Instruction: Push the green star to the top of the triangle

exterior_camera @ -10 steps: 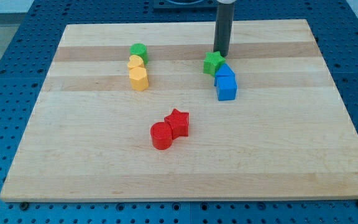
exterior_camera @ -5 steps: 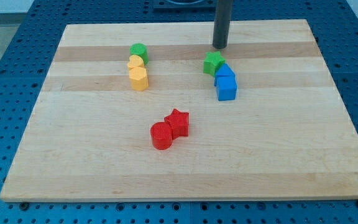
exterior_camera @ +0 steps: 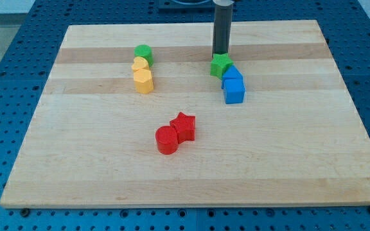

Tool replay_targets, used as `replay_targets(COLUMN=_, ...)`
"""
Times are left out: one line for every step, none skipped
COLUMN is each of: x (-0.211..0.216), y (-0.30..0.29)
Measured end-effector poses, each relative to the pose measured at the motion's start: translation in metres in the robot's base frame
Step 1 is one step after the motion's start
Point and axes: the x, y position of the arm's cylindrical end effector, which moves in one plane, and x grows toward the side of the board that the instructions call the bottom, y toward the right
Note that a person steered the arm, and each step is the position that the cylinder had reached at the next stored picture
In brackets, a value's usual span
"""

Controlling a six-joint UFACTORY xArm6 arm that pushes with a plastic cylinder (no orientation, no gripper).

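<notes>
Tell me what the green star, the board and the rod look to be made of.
Green star: probably plastic or painted wood; uniform saturated colour, no grain visible. Board: pale wood, matte; visible grain and glued strips of differing tone. Rod, ending at my tip just above the star: dark, smooth, faint sheen, metal or hard plastic; I cannot tell which.

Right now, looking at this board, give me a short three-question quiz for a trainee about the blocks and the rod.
1. True or false: my tip sits just above the green star in the view.
2. Which block touches the green star? A) red star B) blue triangle C) yellow block
3. Fill in: the red star sits beside the red ______.

Key:
1. True.
2. B, the blue triangle, with a blue cube below it.
3. Cylinder.
</notes>
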Motion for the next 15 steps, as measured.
replay_targets(x=0.000, y=0.001)
replay_targets(x=0.000, y=0.007)
replay_targets(x=0.000, y=0.013)
replay_targets(x=0.000, y=0.017)
replay_targets(x=0.000, y=0.018)
replay_targets(x=-0.007, y=0.017)
replay_targets(x=-0.019, y=0.015)
replay_targets(x=-0.021, y=-0.007)
replay_targets(x=-0.021, y=-0.038)
replay_targets(x=-0.012, y=-0.056)
replay_targets(x=0.004, y=-0.056)
replay_targets(x=0.005, y=-0.056)
replay_targets(x=0.006, y=-0.053)
replay_targets(x=0.007, y=-0.050)
replay_targets(x=0.009, y=-0.045)
